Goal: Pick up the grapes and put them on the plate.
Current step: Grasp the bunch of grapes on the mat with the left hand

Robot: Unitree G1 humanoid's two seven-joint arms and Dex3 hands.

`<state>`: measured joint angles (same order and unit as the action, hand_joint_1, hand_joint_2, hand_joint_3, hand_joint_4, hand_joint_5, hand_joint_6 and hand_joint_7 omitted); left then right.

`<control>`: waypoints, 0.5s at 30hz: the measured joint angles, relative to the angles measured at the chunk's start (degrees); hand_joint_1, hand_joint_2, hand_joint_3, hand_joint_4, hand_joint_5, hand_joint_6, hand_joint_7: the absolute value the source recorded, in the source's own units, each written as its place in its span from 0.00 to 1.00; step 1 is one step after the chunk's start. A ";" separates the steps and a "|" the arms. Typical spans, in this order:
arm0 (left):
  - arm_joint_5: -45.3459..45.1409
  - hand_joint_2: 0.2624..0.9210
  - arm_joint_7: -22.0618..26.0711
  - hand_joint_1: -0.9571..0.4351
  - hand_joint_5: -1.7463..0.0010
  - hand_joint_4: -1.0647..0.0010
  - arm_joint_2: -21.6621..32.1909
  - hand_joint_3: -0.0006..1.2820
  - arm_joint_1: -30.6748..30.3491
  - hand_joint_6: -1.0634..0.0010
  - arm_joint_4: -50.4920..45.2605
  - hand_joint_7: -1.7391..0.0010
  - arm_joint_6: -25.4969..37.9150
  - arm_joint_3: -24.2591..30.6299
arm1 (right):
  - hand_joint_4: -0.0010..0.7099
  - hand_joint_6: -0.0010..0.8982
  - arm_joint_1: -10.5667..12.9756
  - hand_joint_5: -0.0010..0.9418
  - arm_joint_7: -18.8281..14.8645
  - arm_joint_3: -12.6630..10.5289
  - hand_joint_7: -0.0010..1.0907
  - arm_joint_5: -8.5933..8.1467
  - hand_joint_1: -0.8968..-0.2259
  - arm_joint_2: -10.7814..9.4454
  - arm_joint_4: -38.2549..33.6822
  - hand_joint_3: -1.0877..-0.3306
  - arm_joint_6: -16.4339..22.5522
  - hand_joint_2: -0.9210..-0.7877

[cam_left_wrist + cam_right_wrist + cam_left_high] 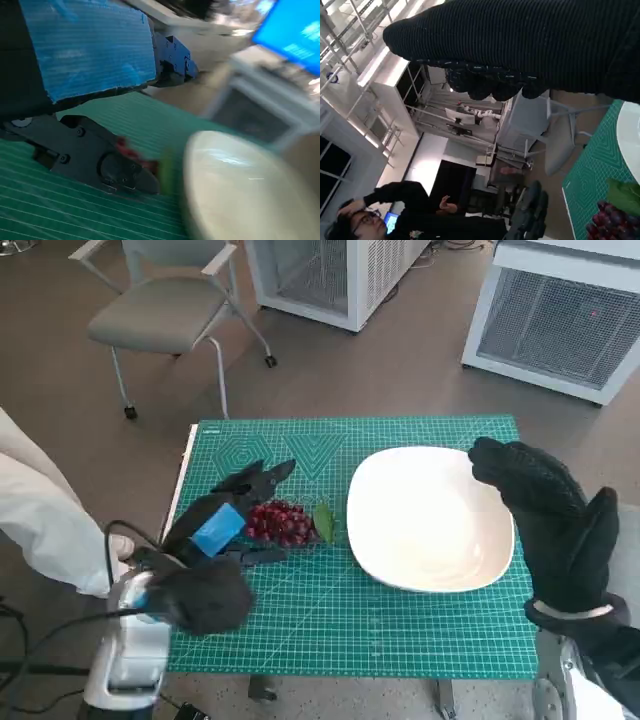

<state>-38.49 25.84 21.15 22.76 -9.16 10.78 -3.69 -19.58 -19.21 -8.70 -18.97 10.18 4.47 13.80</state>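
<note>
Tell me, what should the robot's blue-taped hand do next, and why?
Probably come down, close its fingers around the grapes and lift. The left hand still hovers higher than the bunch on the mat, apparently without gripping it, and the plate beside it holds nothing.

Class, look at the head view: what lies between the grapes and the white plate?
A green leaf beside the grapes, then bare green mat before the plate, in the head view.

I work in a lab or a test room. My bench (pixel 480 640) is small and covered with a green cutting mat (pixel 330 625). Around it I see a brown floor (pixel 400 370), a grey folding chair (pixel 165 310), and white cabinets with mesh fronts (pixel 555 325). A person (pixel 395 215) sits near a lit screen (pixel 387 220).
</note>
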 measured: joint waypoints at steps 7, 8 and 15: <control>-3.85 0.76 1.70 0.57 0.99 0.86 0.23 0.00 -0.01 0.71 -3.49 0.99 6.31 -4.12 | 0.44 0.20 0.02 0.47 -0.05 -0.17 0.83 -0.23 0.57 0.02 -0.29 0.68 -0.05 0.00; -4.07 0.76 1.83 0.57 0.99 0.86 0.28 0.00 -0.01 0.71 -3.49 0.99 6.88 -4.52 | 0.44 0.20 0.02 0.48 -0.06 -0.20 0.83 -0.32 0.57 0.04 -0.34 0.68 -0.05 0.00; -5.19 0.76 1.94 0.56 1.00 0.85 0.90 0.00 0.23 0.70 -3.11 0.99 9.45 -6.65 | 0.44 0.20 0.02 0.48 -0.07 -0.36 0.83 -0.87 0.57 0.14 -0.62 0.68 -0.07 0.00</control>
<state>-43.69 27.78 22.05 22.99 -12.27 20.23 -10.34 -19.56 -19.28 -9.06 -19.84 10.32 3.85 13.73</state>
